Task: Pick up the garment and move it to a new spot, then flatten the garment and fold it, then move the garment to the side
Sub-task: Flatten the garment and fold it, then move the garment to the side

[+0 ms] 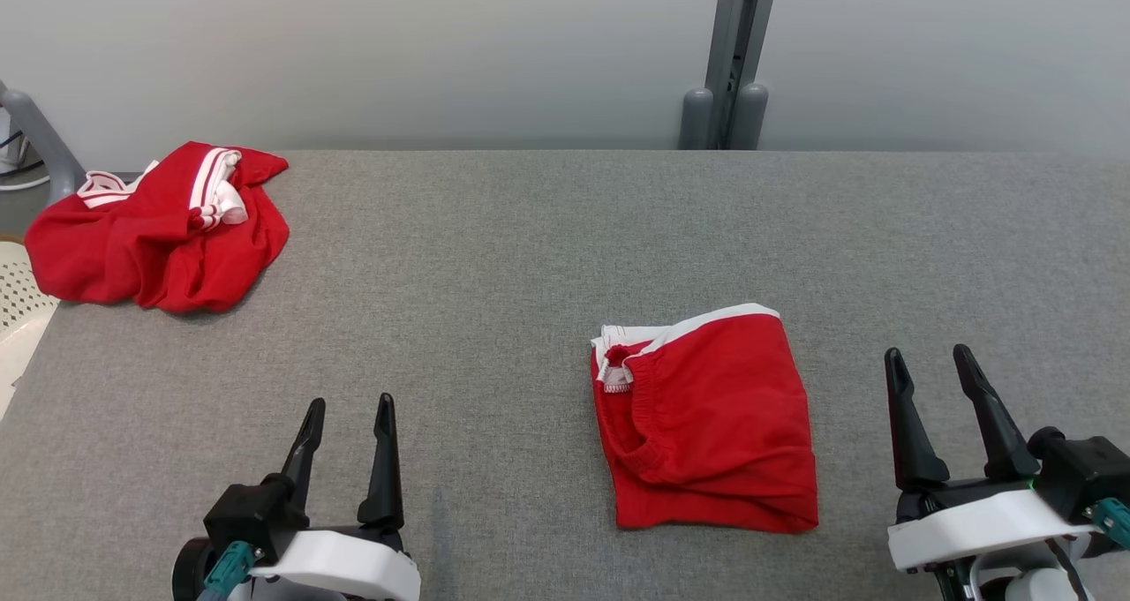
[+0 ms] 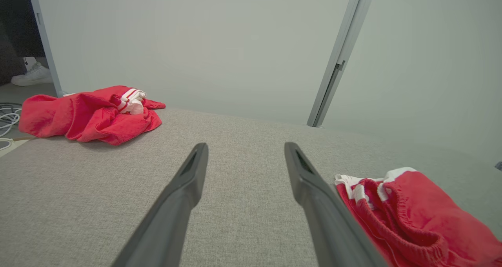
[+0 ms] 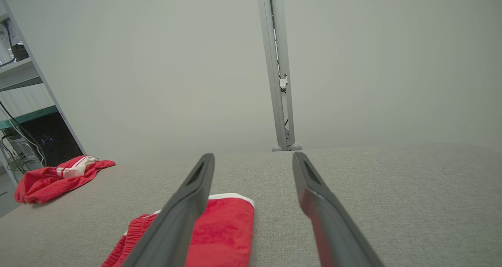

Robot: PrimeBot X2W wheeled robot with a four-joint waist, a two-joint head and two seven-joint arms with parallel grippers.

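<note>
Garment (image 1: 706, 424) lies folded on grey table (image 1: 494, 257); left pincer (image 1: 350, 401) and right pincer (image 1: 927, 352) gape empty.

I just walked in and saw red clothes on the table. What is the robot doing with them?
The robot's job is folding clothes, but right now it is touching nothing. Its left gripper and right gripper both hover open and empty over the near part of the grey table. A folded red garment with white trim lies between them, nearer the right one. A crumpled red garment sits at the table's far left corner, not yet folded.
</note>
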